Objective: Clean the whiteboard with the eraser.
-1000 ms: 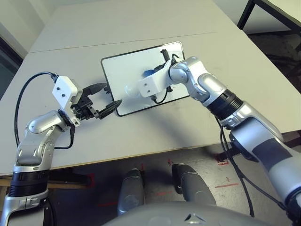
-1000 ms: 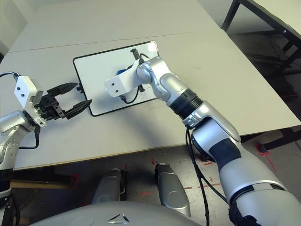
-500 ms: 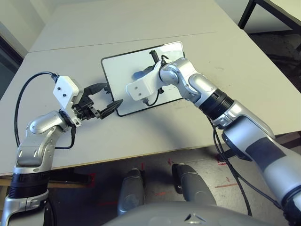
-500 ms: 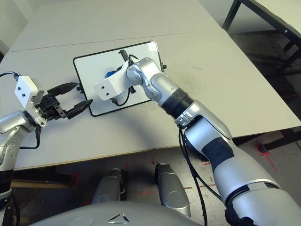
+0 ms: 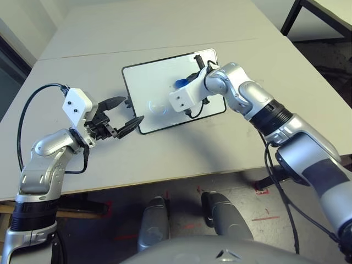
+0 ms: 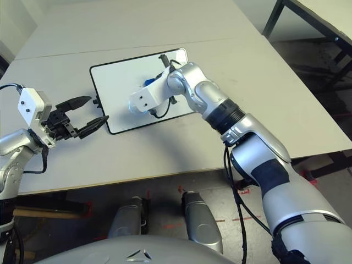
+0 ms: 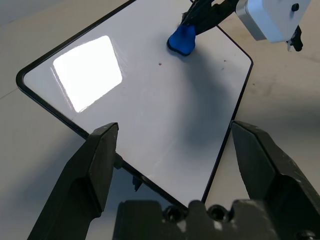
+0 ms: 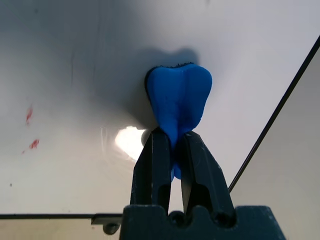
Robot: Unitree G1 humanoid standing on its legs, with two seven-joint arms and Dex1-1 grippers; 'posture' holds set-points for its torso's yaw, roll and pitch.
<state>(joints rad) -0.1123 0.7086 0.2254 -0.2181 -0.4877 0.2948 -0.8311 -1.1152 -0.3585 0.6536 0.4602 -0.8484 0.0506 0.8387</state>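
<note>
matte grey table [image 5: 220, 148], glossy whiteboard [image 5: 148, 88], right gripper [image 8: 170, 145] pinching waisted blue eraser [image 8: 178, 100], left gripper [image 5: 125, 114] spread, perhaps idle

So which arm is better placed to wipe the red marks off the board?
The right. Its hand is shut on the eraser, which rests on the board near the red marks. The left hand is open and empty at the board's edge.

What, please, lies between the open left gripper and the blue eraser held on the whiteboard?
Bare whiteboard surface alone: the left wrist view shows only a tiny speck between the left gripper and the eraser.
</note>
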